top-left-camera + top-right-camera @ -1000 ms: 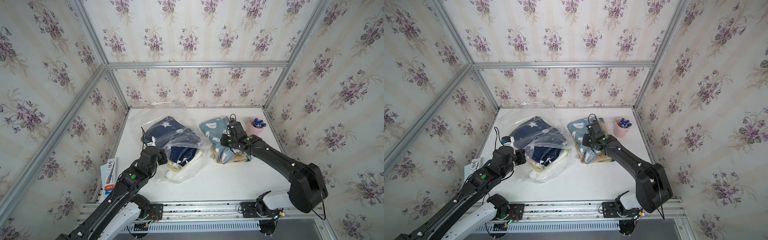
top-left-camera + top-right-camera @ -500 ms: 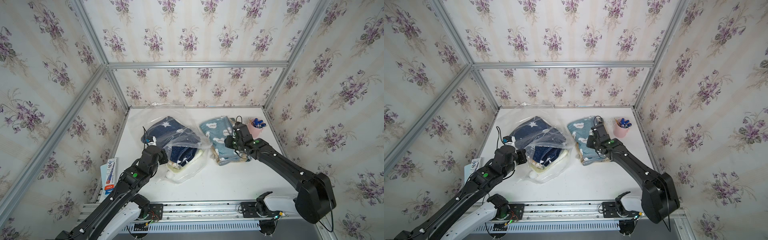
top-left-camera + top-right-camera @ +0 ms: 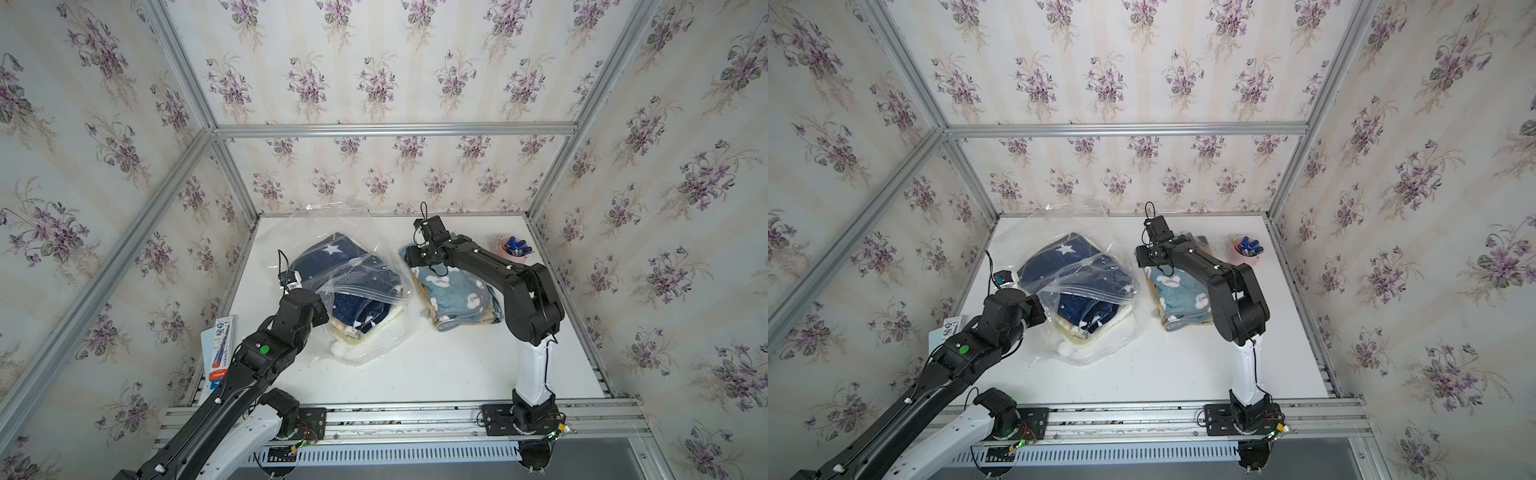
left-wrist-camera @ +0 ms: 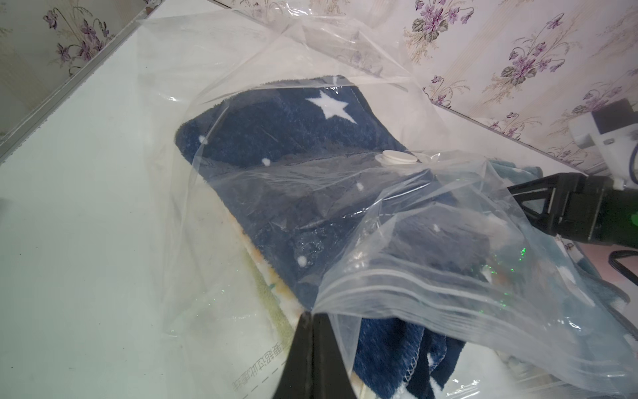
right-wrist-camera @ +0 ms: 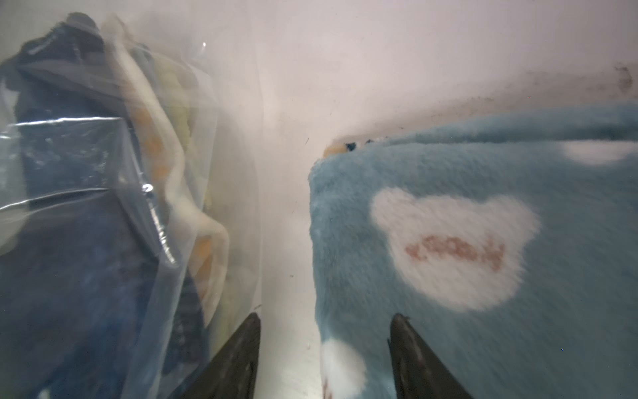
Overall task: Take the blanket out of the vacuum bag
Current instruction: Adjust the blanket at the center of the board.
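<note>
The clear vacuum bag (image 3: 357, 286) (image 3: 1088, 282) lies left of centre on the white table, in both top views. Inside it is a navy blanket (image 4: 276, 138) with white stars, on top of cream folded cloth. The bag's white valve cap (image 4: 397, 159) sits on the upper face. My left gripper (image 4: 312, 316) (image 3: 324, 313) is shut on the bag's zip edge at the mouth. A light blue blanket (image 3: 457, 295) (image 5: 483, 276) with white clouds lies outside the bag, to its right. My right gripper (image 5: 326, 316) (image 3: 409, 259) hovers open over that blanket's far left corner, holding nothing.
A pink cup (image 3: 513, 248) of blue pens stands at the back right corner. A flat printed packet (image 3: 218, 345) leans at the table's left edge. Papered walls with metal frame rails close in three sides.
My right gripper has opened and let go of the light blue blanket, then drawn back toward its far end. The left gripper stays shut on the bag.
</note>
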{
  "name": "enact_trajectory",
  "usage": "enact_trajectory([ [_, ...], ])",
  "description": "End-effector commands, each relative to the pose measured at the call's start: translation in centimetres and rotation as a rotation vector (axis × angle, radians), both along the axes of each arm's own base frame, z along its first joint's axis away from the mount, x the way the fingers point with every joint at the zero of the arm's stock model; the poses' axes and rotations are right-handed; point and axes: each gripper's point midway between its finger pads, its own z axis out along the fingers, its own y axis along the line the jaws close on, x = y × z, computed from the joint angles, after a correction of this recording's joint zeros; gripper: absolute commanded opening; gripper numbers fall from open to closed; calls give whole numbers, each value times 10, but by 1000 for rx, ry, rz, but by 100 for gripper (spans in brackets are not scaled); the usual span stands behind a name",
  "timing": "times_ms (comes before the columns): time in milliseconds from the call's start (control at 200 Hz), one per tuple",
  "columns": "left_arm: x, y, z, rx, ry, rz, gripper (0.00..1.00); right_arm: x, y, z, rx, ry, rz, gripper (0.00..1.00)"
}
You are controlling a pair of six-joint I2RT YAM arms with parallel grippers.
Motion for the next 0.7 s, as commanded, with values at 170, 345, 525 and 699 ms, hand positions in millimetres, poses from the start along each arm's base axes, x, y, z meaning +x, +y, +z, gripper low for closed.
enact_trajectory([
  [170, 3, 2, 5, 16, -12, 4, 0, 11, -7, -17, -183, -66, 65, 65],
  [345, 6, -2, 2, 10, 2, -5, 0, 26, -27, -31, -321, -81, -1, 58],
  [525, 5, 0, 0, 20, 3, -3, 0, 35, -28, -19, -325, -132, -31, 21],
  [699, 4, 0, 1, 22, -2, -5, 0, 40, -24, 6, -260, -192, -61, 0],
])
